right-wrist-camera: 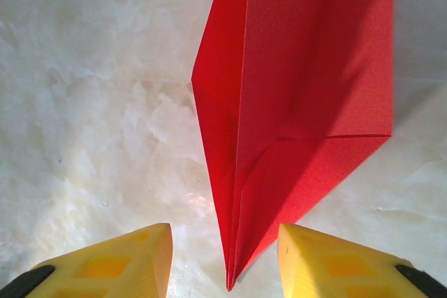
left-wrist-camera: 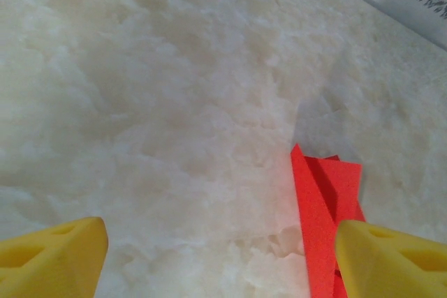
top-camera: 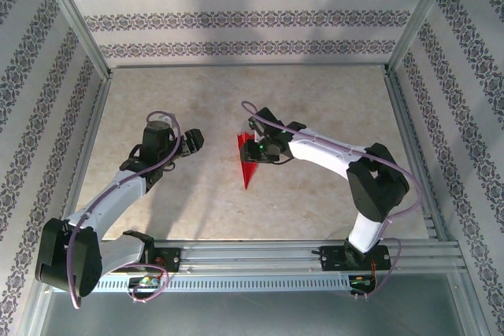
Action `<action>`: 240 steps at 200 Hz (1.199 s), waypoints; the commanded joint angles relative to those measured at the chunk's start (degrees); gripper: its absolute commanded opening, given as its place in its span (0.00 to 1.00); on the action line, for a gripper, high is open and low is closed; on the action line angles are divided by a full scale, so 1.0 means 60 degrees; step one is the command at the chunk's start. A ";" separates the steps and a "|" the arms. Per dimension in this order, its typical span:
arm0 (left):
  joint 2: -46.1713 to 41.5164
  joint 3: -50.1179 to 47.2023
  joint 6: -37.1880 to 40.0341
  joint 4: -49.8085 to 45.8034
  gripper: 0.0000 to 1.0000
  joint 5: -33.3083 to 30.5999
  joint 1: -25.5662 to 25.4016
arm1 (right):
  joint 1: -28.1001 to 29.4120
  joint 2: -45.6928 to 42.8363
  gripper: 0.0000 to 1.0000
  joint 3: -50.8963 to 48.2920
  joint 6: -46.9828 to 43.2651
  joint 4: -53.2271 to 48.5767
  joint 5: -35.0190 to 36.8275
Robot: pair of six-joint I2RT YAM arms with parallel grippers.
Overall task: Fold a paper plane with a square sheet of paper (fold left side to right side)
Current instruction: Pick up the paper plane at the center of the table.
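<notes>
Two grippers, one paper plane. The right gripper (right-wrist-camera: 223,242) is partly open, its fingers either side of the pointed tip of the paper plane (right-wrist-camera: 307,68), gripping nothing. The left gripper (left-wrist-camera: 218,242) gapes wide, empty, left of the plane, mid-table (top-camera: 331,100).

We see uneven light across the surface (top-camera: 205,100). The left wrist view is soft and blurred. Ahead of the right gripper (right-wrist-camera: 223,242), the paper (right-wrist-camera: 314,68) is crisp, throwing a gray shadow rightward.
</notes>
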 commanded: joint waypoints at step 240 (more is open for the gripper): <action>-0.0673 -0.0369 0.1037 -0.0688 0.87 -0.0453 0.0312 | 0.0462 0.1695 0.30 0.1298 0.0547 -0.1116 0.0691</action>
